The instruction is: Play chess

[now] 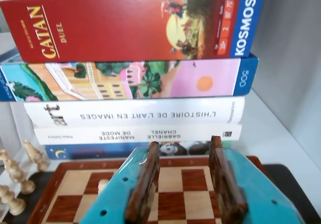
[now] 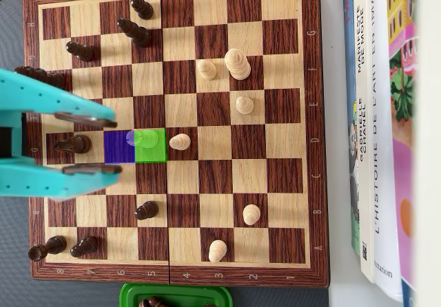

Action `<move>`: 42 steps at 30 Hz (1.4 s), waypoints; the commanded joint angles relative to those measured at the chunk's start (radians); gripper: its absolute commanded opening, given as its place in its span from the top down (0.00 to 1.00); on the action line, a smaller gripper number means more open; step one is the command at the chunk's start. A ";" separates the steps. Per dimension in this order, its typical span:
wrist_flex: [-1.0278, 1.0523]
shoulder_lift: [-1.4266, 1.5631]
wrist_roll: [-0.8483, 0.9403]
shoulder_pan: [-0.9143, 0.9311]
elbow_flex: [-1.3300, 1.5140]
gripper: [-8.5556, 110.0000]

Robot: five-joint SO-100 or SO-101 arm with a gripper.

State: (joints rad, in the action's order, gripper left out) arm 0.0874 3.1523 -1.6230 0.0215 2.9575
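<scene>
Claw (image 1: 183, 184) in my wrist view is partly open and empty over the chessboard (image 1: 173, 184), facing five stacked books (image 1: 135, 68). Overhead, I count seven pale pieces, one on the green square (image 2: 149, 146), and eight dark pieces on the board.

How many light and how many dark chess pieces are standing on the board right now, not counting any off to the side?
Light pieces: 7
Dark pieces: 8 (one at the board's edge is partly hidden)
Total: 15
</scene>
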 commanded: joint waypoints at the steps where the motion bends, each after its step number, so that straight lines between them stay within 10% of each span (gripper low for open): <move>1: -0.086 0.012 -0.006 -0.003 -0.012 0.80; 42: -1.143 0.063 -0.005 0.002 0.189 0.80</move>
State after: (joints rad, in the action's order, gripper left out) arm -1.0385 3.1799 -1.6230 0.0138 3.1355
